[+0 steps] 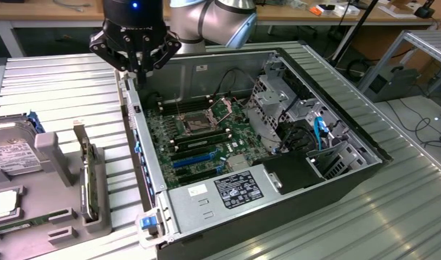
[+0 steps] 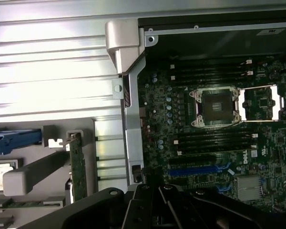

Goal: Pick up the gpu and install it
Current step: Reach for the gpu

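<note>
Gripper (image 1: pixel 140 67), fingers closed together and holding nothing, hung above the far corner of the open computer case (image 1: pixel 184 216). The gpu (image 1: pixel 89 179) stood on edge in a grey holder (image 1: pixel 49 149) outside the case, beyond its side wall toward the exterior view's left, long axis roughly parallel to that wall. Its fan face was hidden; the thin edge and silver bracket (image 1: pixel 79 135) could be made out.
</note>
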You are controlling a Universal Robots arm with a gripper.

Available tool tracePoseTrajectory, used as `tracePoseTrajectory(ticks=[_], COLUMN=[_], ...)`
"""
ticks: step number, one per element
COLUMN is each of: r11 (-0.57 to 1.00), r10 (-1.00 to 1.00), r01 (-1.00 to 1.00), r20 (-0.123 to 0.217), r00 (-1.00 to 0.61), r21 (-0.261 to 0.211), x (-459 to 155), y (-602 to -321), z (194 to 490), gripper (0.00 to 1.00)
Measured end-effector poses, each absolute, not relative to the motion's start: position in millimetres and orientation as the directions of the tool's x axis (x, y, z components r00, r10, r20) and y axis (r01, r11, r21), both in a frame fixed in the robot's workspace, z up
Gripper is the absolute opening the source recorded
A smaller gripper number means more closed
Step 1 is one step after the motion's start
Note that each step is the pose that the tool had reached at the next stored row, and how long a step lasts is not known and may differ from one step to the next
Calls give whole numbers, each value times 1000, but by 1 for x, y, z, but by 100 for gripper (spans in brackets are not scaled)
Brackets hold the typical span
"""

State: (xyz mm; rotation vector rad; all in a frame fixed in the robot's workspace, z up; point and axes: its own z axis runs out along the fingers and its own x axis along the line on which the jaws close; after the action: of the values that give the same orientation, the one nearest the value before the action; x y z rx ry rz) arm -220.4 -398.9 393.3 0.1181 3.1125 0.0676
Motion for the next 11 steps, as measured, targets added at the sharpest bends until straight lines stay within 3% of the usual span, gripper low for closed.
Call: tracePoseTrajectory(ticks=[11], r11=[996], r10=[76], r01=[75], r20=[-24], r00=[-997], r21=[44], x=[-232], y=[-399], z=[393], gripper=[11])
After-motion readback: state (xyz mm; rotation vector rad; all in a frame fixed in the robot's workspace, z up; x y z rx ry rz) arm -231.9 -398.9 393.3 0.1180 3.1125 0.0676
